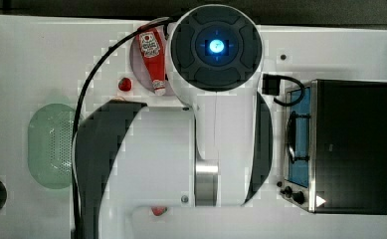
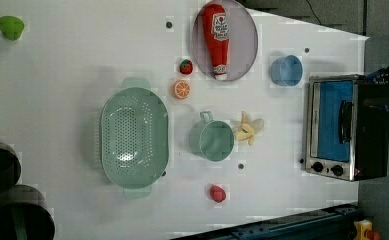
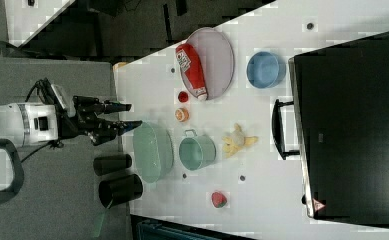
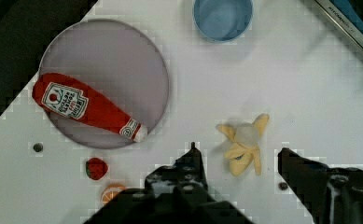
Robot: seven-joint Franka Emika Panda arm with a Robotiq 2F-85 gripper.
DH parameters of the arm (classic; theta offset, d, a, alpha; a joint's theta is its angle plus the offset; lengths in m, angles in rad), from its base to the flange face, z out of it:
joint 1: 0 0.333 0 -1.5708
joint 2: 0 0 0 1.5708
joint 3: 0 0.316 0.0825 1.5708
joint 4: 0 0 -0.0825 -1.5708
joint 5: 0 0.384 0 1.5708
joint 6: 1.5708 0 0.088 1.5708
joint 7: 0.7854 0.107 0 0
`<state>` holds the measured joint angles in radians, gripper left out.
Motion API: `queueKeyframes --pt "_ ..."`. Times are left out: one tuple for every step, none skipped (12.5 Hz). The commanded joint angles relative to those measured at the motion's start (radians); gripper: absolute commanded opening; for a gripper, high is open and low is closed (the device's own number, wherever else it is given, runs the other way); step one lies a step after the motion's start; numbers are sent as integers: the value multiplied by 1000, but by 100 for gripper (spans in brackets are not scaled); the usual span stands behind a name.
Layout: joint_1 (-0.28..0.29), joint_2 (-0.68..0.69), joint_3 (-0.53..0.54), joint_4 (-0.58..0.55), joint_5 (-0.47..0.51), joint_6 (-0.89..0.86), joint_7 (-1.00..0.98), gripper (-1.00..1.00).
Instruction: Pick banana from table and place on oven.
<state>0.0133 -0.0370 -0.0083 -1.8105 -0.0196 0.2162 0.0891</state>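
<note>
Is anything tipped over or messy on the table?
Only the ketchup bottle: it lies flat on its side on the grey plate instead of standing. The banana lies peeled open on the table. Nothing looks spilled or broken.

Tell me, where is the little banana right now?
In the left view the banana lies on the white table, just right of the green cup and left of the toaster oven.

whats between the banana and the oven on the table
Nothing: in the left view, bare table separates the banana from the oven.
</note>
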Motion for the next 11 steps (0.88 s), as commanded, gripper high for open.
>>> queueKeyframes --pt "-25 -442 -31 -359 15 -99 72 59" --pt "-25 -442 -32 -360 15 -99 72 81" --pt "-25 -441 -32 -361 15 -99 72 100" --pt "-25 -440 -32 -361 15 -98 72 100" --pt "-25 -434 -32 -365 15 -94 72 100" --pt "-25 -423 -32 -375 15 -78 72 100" --pt "-25 -407 -32 -392 15 -49 72 100" --pt "-25 -387 -31 -415 15 -6 72 100" --pt "-25 -365 -29 -444 15 46 72 100" --pt "-24 -340 -27 -476 15 103 72 100" --pt "-24 -311 -24 -512 15 167 72 100"
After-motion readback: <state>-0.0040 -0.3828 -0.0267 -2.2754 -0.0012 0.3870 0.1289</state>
